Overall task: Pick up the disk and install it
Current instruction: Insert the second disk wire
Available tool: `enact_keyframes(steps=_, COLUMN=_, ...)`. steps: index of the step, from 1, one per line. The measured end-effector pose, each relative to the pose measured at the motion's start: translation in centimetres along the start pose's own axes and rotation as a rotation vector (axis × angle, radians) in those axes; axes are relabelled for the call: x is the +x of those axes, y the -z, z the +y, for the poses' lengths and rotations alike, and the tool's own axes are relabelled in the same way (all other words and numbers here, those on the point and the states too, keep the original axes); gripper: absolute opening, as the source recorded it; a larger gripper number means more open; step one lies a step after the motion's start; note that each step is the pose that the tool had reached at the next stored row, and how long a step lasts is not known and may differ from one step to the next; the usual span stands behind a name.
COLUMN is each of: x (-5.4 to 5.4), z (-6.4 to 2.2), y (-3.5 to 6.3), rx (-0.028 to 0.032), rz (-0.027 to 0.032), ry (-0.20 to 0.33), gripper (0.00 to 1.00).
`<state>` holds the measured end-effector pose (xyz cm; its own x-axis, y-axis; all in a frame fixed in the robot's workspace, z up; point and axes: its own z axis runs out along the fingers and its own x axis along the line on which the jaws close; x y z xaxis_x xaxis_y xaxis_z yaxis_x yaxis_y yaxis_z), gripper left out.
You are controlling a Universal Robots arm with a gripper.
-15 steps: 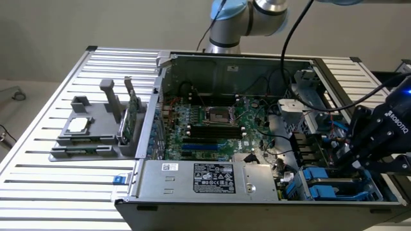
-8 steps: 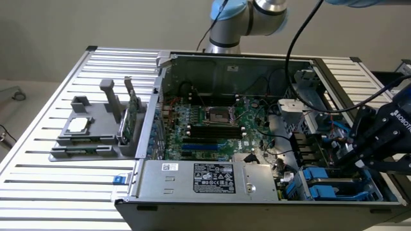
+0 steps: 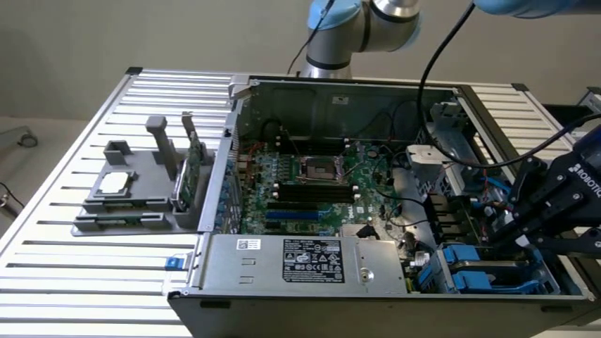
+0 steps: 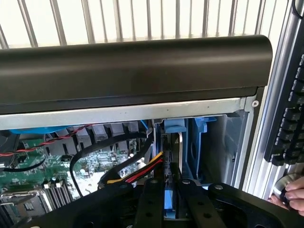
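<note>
Disk held on edge at the drive bay of an open computer case (image 3: 281, 282)

On the slatted surface (image 3: 84, 282), the end effector (image 4: 172, 190) is closed on the blue-framed disk (image 4: 171, 202), held between its fingers with its long axis running into the blue drive bay (image 3: 497, 271) directly ahead, just beside red-and-yellow power cables (image 4: 142, 171).

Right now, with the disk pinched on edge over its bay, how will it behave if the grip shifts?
The disk looks rigid: a metal slab in a blue carrier, unlikely to flex. Held on edge in the gripper, it may pivot. The blue bay walls beside it would probably limit tipping.
</note>
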<state>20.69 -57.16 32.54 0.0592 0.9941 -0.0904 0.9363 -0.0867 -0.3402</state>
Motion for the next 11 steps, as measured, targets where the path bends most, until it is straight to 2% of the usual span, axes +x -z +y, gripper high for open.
enact_keyframes(steps=5, x=0.03, z=0.44, y=0.07, rx=0.0228, rz=-0.0021, ry=0.001, gripper=0.17)
enact_keyframes(steps=8, x=0.05, z=0.73, y=0.13, rx=0.0317, rz=-0.0028, ry=0.002, gripper=0.17)
enact_keyframes(steps=11, x=0.05, z=0.82, y=0.05, rx=0.0359, rz=-0.0032, ry=0.002, gripper=0.17)
